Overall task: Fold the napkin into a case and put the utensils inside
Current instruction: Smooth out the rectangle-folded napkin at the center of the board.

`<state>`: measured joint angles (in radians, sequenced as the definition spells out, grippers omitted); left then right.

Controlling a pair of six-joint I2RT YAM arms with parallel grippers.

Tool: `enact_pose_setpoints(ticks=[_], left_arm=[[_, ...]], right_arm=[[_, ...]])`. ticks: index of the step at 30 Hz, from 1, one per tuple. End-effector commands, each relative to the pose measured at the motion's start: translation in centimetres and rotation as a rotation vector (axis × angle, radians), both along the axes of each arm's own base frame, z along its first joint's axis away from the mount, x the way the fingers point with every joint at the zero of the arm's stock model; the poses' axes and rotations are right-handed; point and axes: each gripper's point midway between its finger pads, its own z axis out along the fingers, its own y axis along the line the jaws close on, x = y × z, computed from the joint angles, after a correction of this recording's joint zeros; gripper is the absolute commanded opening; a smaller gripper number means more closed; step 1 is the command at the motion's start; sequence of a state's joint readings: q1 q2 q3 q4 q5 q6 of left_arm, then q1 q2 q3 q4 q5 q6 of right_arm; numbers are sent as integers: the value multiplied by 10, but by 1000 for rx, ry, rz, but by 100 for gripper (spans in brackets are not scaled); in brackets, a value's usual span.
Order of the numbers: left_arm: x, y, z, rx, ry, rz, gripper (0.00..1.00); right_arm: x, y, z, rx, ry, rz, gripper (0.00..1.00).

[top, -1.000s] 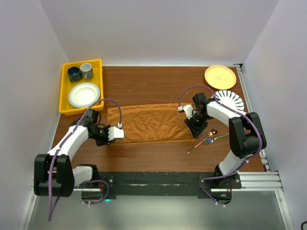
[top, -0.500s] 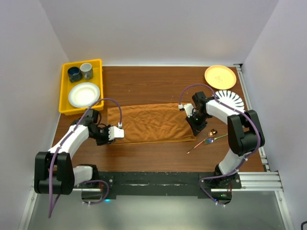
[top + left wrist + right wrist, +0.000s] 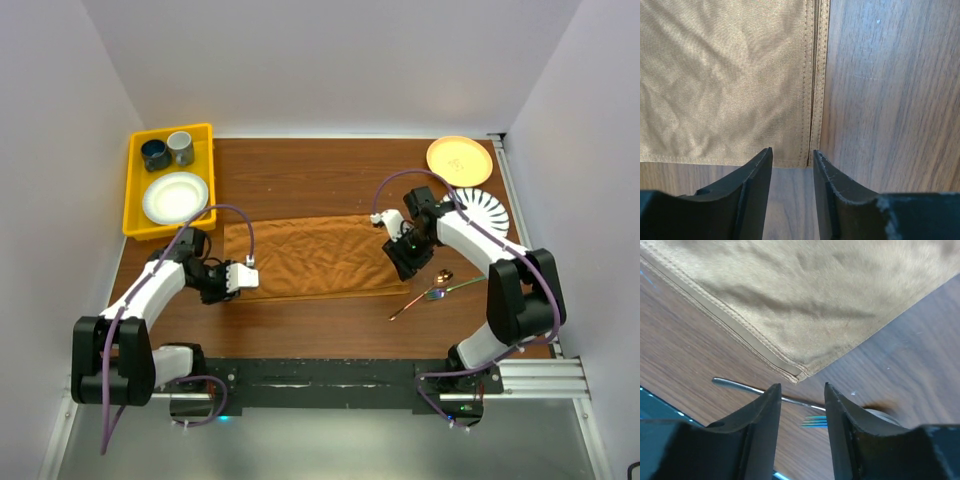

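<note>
Overhead view of a wooden table. At ten o'clock, a yellow tray holds a dark blue cup, a grey cup and a white plate. Toward eight o'clock, the left gripper sits low over the wood with its jaws parted and nothing between them. Its wrist camera shows the stitched corner of the napkin just beyond the fingertips. The rust-brown napkin lies flat across the centre of the table, folded into a long band that runs from nine o'clock toward three o'clock. At the band's right end, the right gripper hangs just past the near corner of the cloth, its jaws also apart and empty. The utensils lie on bare wood at four o'clock, close beside that corner and not on the cloth. They are perhaps a fork and a spoon, too small to count surely. At two o'clock are a yellow plate and, just nearer, a white ridged plate.
</note>
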<state>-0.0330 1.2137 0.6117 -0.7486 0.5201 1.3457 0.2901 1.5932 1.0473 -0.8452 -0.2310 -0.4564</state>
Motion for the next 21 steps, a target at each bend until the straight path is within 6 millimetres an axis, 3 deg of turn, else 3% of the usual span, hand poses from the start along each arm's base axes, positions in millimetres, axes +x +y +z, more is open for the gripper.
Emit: enact_pose_setpoints(ticks=[1, 12, 21], left_arm=[[14, -5, 13, -38, -31, 4, 45], [19, -7, 19, -51, -31, 18, 53], [22, -7, 19, -52, -30, 22, 54]], right_arm=[[3, 10, 4, -24, -71, 126, 46], [10, 14, -15, -124, -136, 225, 58], [8, 17, -29, -142, -121, 241, 57]])
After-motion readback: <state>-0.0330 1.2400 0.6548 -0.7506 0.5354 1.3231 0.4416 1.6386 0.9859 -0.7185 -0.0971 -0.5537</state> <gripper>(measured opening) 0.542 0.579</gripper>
